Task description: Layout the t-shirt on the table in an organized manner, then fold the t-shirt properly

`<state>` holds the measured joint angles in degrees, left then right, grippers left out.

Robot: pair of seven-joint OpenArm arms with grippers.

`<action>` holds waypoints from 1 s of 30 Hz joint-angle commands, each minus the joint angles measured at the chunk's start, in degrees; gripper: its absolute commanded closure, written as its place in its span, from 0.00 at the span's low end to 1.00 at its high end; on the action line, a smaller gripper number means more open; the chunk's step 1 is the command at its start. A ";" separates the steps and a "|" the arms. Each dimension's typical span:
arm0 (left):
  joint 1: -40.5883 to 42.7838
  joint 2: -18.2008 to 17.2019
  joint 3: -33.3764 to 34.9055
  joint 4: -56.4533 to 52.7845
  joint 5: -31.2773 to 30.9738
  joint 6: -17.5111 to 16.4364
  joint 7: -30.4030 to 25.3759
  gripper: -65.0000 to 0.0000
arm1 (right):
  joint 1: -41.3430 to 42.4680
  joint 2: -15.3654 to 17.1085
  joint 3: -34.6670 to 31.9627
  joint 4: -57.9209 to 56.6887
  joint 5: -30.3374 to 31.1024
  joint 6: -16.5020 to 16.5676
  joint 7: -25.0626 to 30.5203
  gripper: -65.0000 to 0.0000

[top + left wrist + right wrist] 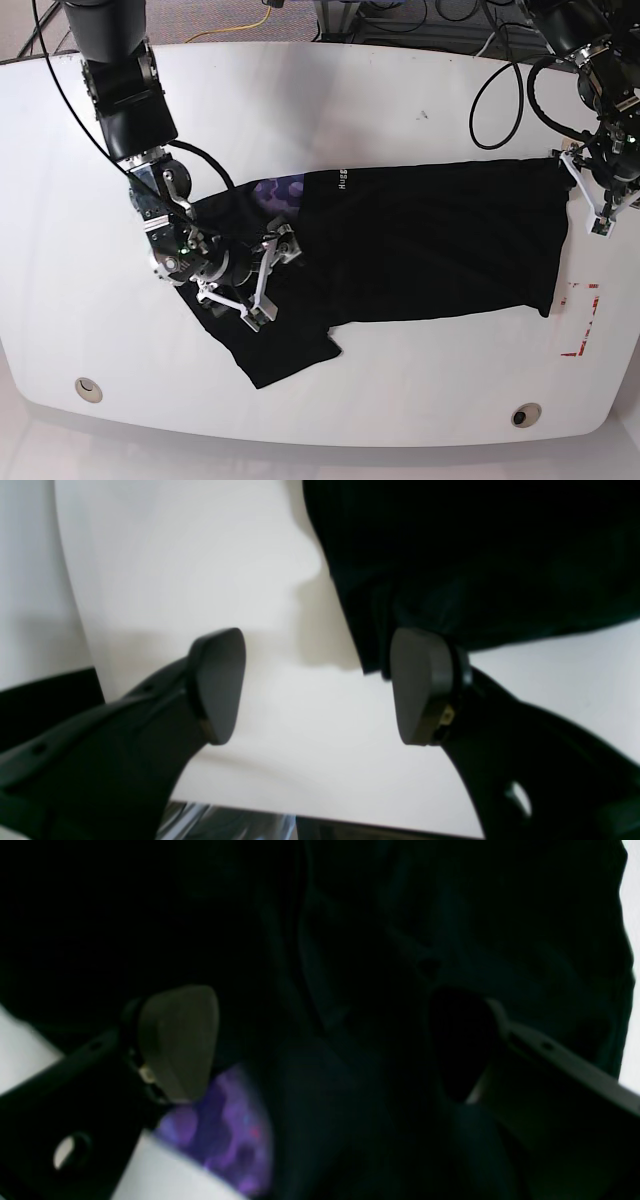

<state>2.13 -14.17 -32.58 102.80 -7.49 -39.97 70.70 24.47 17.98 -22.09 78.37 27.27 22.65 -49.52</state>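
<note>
Black t-shirt (420,240) lies spread across mid-counter (300,110), wrinkled, one sleeve bunched near front edge; judged light, limp, no stiffness, so pinch hems/corners; left tool (317,685) wide, empty, at shirt's edge; right tool (320,1045) wide, straddling cloth, nothing gripped.

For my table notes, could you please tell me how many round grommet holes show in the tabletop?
2. One grommet hole sits near the front left edge of the table in the base view, the other near the front right edge. The t-shirt could hide more.
</note>
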 commanded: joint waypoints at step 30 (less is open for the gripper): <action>0.37 -0.81 -0.17 0.89 -0.29 -0.03 -0.85 0.34 | 3.97 -8.35 5.52 -13.09 -13.07 0.33 14.31 0.19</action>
<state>3.16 -14.02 -32.58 102.80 -7.70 -39.97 70.63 26.02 9.72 -16.82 65.54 13.63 22.90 -37.08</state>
